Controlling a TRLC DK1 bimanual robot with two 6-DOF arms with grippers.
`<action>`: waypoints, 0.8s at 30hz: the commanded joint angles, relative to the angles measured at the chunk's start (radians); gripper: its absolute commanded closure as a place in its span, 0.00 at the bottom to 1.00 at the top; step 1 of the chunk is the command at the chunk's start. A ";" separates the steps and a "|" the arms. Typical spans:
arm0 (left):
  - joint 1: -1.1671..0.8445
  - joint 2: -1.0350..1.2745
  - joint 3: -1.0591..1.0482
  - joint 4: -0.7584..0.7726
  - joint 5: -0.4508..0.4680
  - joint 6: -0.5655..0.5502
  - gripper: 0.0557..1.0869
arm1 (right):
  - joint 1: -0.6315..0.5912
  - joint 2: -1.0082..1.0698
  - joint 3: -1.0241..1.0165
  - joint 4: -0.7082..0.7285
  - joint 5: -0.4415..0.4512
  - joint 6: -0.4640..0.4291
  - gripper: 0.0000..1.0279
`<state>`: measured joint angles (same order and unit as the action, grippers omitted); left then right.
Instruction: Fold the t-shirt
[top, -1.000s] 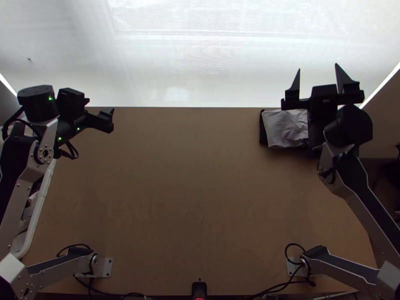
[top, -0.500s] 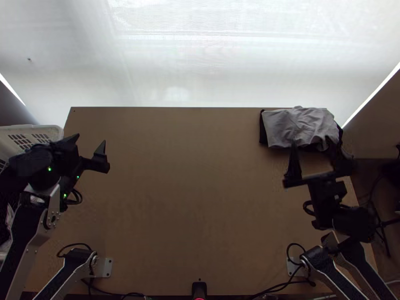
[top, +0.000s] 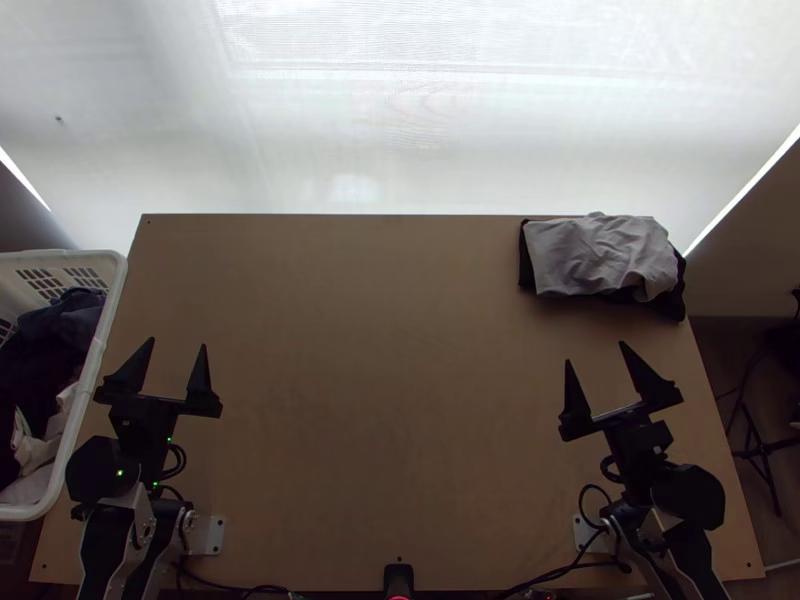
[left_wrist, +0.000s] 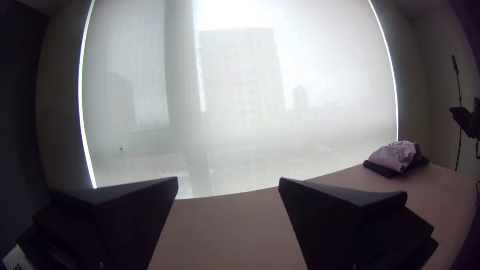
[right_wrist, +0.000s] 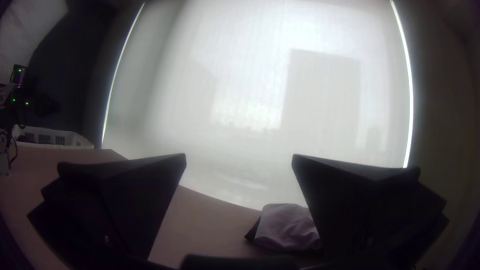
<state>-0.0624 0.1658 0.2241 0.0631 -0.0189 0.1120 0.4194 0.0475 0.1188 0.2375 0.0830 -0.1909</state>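
Light grey cloth (top: 600, 255) lies in a rumpled, folded bundle on the worktop (top: 390, 380), at its far right corner; whether this is the t-shirt cannot be told for certain. Under it is black cloth (top: 674, 304), which sticks out along the left side and at the near right corner.

The bundle is ahead of the right tool (top: 595, 351), beyond its fingertips and apart from them. The right tool points away from its base with its two black fingers spread wide, holding nothing. Well to its left is the left tool (top: 178, 342), also pointing toward the far side, its fingers wide apart and its grasp empty.

To the left of the left tool, beside the worktop's left edge, is a white basket (top: 115, 285) with slotted walls. Inside are heaped clothes: dark blue cloth (top: 70, 310) toward the far end, black cloth (top: 35, 370) around the middle, and pale cloth (top: 35, 450) toward the near end.

Ahead of both tools, past the worktop's far edge, hangs a large, pale, backlit blind (top: 400, 120).
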 joint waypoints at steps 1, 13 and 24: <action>0.022 -0.169 -0.127 -0.065 0.016 -0.008 0.05 | -0.053 -0.047 -0.030 -0.144 -0.017 0.039 0.04; 0.009 -0.169 -0.137 -0.243 0.014 -0.012 0.05 | -0.022 -0.049 -0.027 -0.340 -0.022 0.102 0.04; -0.030 -0.167 -0.147 -0.281 0.014 -0.021 0.05 | -0.008 -0.049 -0.027 -0.464 -0.022 0.150 0.04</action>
<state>-0.0849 0.0002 0.0849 -0.1764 -0.0036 0.0933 0.4034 -0.0010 0.0917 -0.1764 0.0624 -0.0559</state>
